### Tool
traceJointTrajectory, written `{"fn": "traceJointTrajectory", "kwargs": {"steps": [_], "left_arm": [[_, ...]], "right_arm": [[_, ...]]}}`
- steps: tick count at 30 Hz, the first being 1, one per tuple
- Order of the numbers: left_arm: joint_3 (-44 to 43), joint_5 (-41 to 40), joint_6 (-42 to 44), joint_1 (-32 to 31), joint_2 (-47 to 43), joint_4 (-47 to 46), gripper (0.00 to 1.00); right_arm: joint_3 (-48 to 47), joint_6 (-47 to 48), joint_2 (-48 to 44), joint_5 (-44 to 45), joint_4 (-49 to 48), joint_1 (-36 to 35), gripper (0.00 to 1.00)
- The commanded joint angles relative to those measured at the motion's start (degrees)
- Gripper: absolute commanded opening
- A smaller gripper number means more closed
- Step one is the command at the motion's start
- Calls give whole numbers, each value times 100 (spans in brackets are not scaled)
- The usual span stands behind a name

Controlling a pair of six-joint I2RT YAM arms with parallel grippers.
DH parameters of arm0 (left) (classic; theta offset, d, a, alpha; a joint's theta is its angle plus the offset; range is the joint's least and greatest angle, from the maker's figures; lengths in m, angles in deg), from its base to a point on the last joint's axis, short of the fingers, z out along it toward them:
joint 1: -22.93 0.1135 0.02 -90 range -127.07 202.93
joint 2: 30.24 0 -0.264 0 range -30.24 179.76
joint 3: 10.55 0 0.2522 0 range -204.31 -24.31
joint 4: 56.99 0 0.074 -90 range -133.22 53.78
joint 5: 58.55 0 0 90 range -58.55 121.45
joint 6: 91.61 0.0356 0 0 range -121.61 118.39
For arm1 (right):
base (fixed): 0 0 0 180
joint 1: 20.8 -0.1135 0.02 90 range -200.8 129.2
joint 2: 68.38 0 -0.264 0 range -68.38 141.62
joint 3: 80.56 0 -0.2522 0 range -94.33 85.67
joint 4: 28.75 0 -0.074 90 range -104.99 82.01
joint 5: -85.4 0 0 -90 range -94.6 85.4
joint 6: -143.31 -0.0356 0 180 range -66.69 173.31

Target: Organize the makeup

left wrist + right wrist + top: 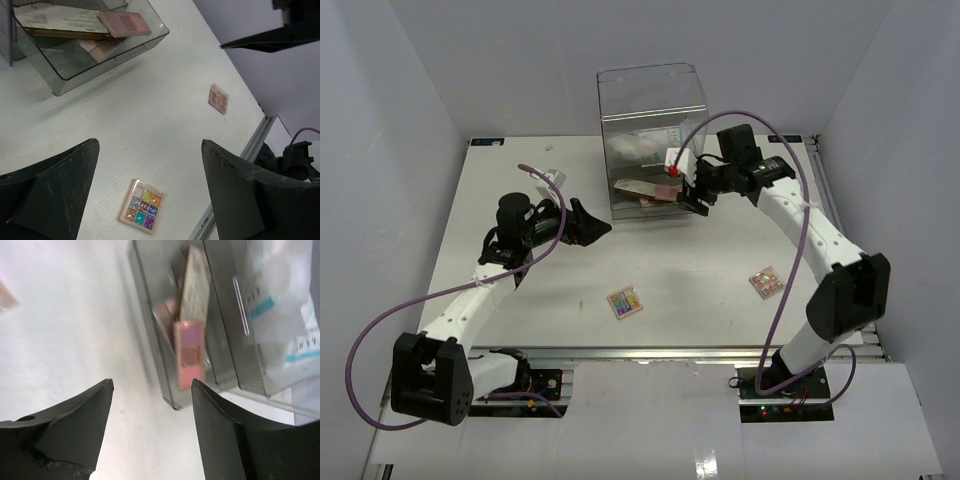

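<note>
Left hand [596, 226] gapes empty above table [720, 255]; right hand [695, 198], open, empty, beside drawer rim [152, 340].

I'm looking at what is plainly a robotics lab, not a home or a shop. Two white-and-black robot arms, the left arm [470, 310] and the right arm [820, 240], are sitting bolted to a metal rail [650, 352] at the near edge of a white table [700, 260]. Purple cables [360, 350] are looping along them, and plain pale panels [380, 150] are closing the table in on three sides.
</note>
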Motion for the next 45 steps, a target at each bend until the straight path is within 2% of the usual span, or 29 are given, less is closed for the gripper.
{"fn": "traceJointTrajectory", "kwargs": {"steps": [1,4,8,14,17,22,25,28,35,45], "left_arm": [[-146,244,121,-237,216,292,93],[-387,-747,643,-1088,325,1134,93],[-458,-1993,721,-1997,333,2092,94],[-423,-3354,154,-2827,336,3020,98],[-419,-4161,-481,-3260,523,3353,98],[-509,-5195,-2187,-3697,1318,3830,98],[-671,-5377,-3094,-3827,1709,3991,98],[-853,-5382,-3608,-3873,2061,3963,98],[-1265,-5315,-3875,-3965,2635,3806,98],[-1147,-5369,-4557,-3985,2663,3780,98]], "right_arm": [[970,-122,-1048,-2085,459,147,73],[1862,-152,-1650,-2430,389,161,80],[3016,-259,-2384,-2606,8,302,92],[4005,-697,-2983,-3453,-760,1486,90],[4014,-833,-3042,-3462,-791,1774,90],[4186,-947,-3248,-3506,-945,1858,90],[4221,-959,-3294,-3474,-994,1875,90],[4245,-959,-3309,-3431,-1003,1886,90],[4260,-959,-3373,-3369,-1003,1903,90],[4281,-910,-3389,-3332,-994,1919,90]]}}
